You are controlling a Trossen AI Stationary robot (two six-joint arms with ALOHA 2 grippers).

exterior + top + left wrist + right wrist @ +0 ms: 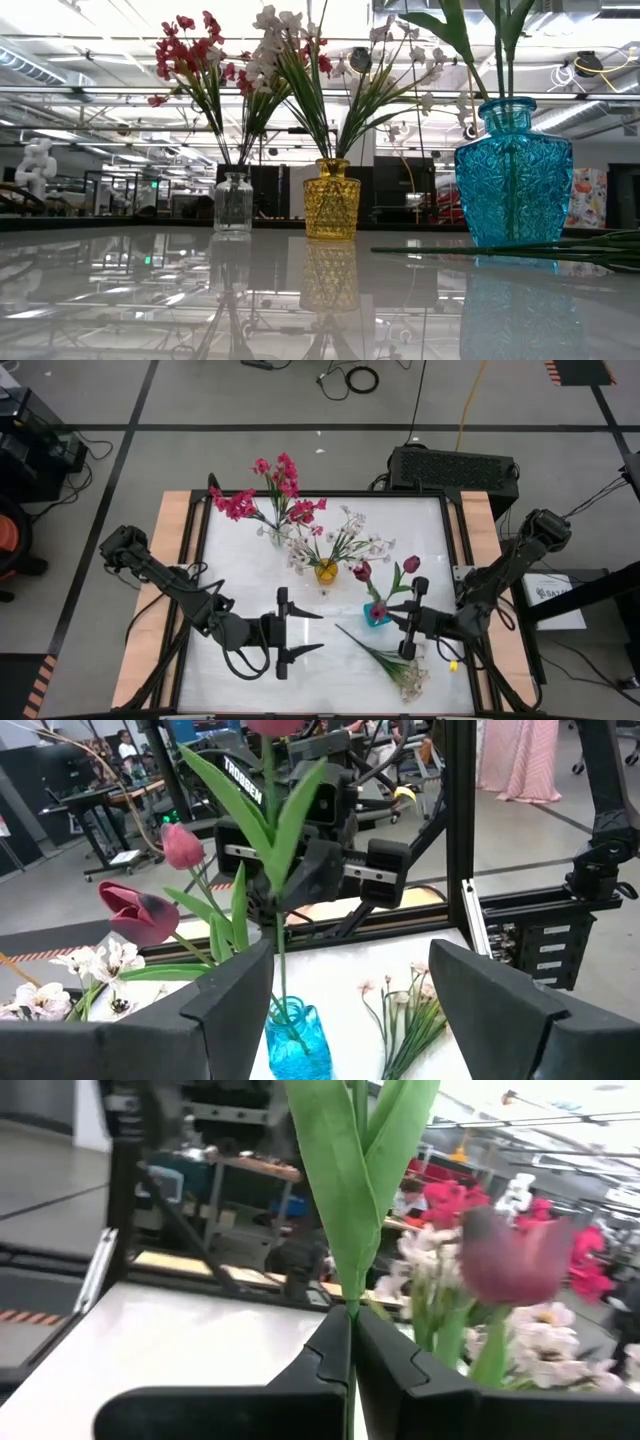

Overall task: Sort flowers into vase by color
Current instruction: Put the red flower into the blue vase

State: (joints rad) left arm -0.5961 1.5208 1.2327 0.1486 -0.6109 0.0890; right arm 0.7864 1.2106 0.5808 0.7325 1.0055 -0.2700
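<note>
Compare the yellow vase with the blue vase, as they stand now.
The yellow vase is amber glass holding white blossoms; the blue vase is turquoise and holds maroon tulip buds. In the high view the yellow vase stands near the table's middle, while the blue vase stands nearer the right arm. Both stand upright and have a cut, textured surface.

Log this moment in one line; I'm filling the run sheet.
right gripper: shut on tulip stem at blue vase | left gripper: open, waiting | white sprig: on table
</note>
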